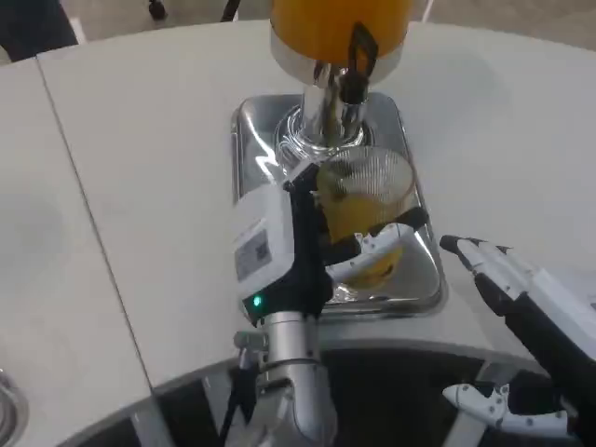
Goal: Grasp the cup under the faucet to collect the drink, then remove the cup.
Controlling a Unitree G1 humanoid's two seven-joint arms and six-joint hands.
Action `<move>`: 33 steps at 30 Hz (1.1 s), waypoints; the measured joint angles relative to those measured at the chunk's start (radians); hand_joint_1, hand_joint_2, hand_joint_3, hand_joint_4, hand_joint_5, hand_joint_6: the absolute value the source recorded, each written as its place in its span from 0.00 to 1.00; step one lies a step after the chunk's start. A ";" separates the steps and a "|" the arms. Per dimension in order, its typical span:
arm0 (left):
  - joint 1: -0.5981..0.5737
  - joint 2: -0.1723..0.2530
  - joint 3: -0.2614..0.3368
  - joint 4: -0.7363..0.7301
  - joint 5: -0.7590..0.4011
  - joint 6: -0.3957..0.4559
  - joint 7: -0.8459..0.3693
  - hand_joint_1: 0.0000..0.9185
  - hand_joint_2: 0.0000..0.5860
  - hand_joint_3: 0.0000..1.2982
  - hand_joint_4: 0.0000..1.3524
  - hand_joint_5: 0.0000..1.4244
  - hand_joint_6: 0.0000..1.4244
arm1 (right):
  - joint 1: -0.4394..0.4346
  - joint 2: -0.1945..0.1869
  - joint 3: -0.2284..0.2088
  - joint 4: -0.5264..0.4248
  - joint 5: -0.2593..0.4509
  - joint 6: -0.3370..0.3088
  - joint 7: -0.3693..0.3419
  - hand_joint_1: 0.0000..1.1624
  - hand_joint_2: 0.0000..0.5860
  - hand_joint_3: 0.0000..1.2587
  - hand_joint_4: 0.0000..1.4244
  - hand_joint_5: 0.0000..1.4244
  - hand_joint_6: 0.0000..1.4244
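Observation:
A clear ribbed cup (368,200) partly full of orange drink is held up above the silver drip tray (256,126), just in front of the dispenser's faucet (352,79). My left hand (298,247) grips the cup from its left side, with fingers (377,247) wrapped across its front. Above stands the dispenser (340,28) with its orange tank and chrome column. At the lower right, my right hand (521,293) hovers over the table edge, apart from the cup, fingers spread and holding nothing.
The white table (140,186) spreads to the left and far right of the tray, with a seam running down its left part. A round metal object (7,405) sits at the lower left corner. The table's front edge curves just below the tray.

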 measured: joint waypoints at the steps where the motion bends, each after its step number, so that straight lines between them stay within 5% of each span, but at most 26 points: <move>1: 0.003 0.004 0.003 -0.006 0.000 0.000 0.000 0.67 0.02 0.87 0.80 0.99 1.00 | 0.000 0.000 0.002 0.008 0.006 -0.006 -0.009 0.50 0.64 0.00 0.00 0.00 0.07; 12: 0.073 0.106 0.033 -0.134 0.009 0.004 -0.016 0.68 0.03 0.87 0.80 1.00 1.00 | -0.030 -0.008 0.034 0.046 0.037 -0.036 -0.053 0.52 0.70 0.00 0.00 0.00 0.07; 27: 0.233 0.292 0.064 -0.382 0.042 0.005 -0.162 0.69 0.03 0.88 0.80 1.00 1.00 | 0.018 -0.063 -0.010 0.009 0.046 -0.100 -0.082 0.52 0.73 0.00 0.00 0.00 0.06; 33: 0.313 0.321 0.116 -0.502 0.003 0.000 -0.239 0.69 0.03 0.89 0.80 1.00 1.00 | 0.002 -0.071 -0.004 0.045 0.028 -0.116 -0.105 0.52 0.73 0.00 0.00 0.00 0.06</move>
